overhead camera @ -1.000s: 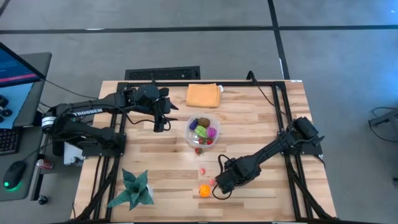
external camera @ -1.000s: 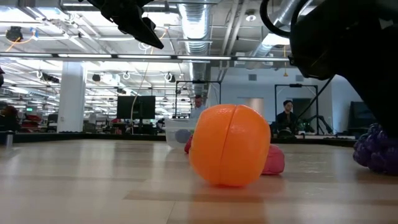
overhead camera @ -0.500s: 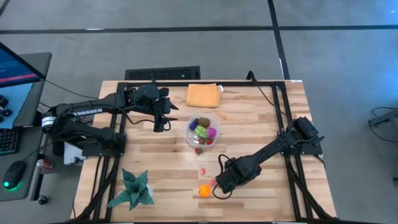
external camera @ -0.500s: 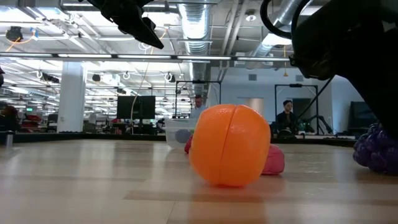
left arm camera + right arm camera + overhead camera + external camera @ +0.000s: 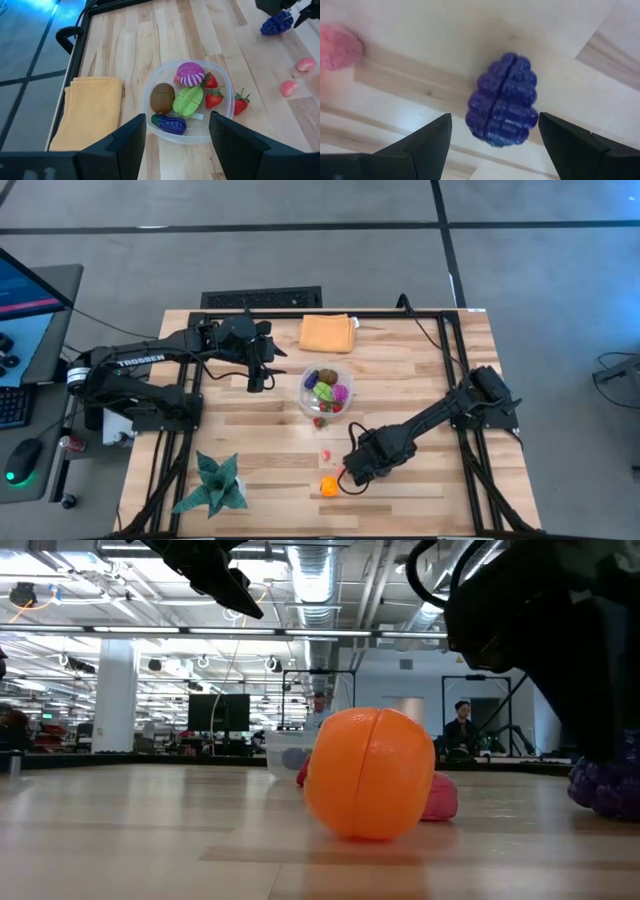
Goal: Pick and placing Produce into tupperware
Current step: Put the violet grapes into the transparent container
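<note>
Compared with a second ago, the right hand (image 5: 348, 470) has been shifted a little towards the container, while the left arm has been kept where it was. Its fingers (image 5: 427, 142) are spread apart with nothing gripped, and a dark purple bunch of grapes (image 5: 503, 106) is seen lying on the worktop (image 5: 420, 370) between and just beyond them; whether it is touched cannot be told. A pink fruit (image 5: 337, 47) lies off to one side of this hand, and an orange fruit (image 5: 328, 486) sits close by on the side away from the container.

The left hand (image 5: 256, 383) is held above the worktop beside the clear container (image 5: 302, 402), its fingers (image 5: 125, 145) apart and empty. Straight ahead of it, inside the container, a brown fruit (image 5: 162, 97), a green piece (image 5: 188, 100), a magenta striped piece (image 5: 191, 74), a dark purple aubergine (image 5: 170, 124) and two strawberries (image 5: 211, 89) are seen. A third strawberry (image 5: 241, 104) lies on the worktop just outside the container's rim, on the side towards the orange fruit. An orange cloth (image 5: 328, 333) is folded near this hand, well apart from the fruits, and a green spiky plant (image 5: 213, 484) stands far from both hands at the worktop's corner.
</note>
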Action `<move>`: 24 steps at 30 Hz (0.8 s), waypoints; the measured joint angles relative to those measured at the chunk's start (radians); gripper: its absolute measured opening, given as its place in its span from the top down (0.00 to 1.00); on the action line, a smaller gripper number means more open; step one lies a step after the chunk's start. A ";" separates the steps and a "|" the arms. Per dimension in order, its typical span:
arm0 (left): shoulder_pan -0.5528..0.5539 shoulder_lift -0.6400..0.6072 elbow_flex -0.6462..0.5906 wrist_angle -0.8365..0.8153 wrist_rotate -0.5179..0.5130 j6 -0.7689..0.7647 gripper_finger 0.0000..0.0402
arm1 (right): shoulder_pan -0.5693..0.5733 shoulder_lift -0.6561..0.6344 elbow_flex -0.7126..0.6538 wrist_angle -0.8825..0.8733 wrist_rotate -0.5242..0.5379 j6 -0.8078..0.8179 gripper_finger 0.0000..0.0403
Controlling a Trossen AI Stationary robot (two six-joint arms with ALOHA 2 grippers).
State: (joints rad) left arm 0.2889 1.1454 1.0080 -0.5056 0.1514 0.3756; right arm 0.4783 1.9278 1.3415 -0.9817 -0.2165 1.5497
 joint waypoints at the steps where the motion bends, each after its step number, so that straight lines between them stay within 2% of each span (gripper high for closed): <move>1: 0.000 0.000 0.000 0.000 -0.001 -0.002 0.48 | -0.005 0.000 0.000 -0.001 0.000 -0.006 0.20; 18: 0.000 0.000 0.000 0.000 0.000 -0.003 0.48 | -0.016 0.009 -0.001 -0.037 0.010 -0.032 0.20; 24: 0.000 0.000 0.000 0.000 0.000 0.005 0.48 | -0.016 0.009 -0.029 0.003 -0.004 -0.032 0.20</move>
State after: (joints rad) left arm 0.2887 1.1454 1.0080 -0.5053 0.1513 0.3801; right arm 0.4622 1.9369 1.3129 -0.9790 -0.2204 1.5173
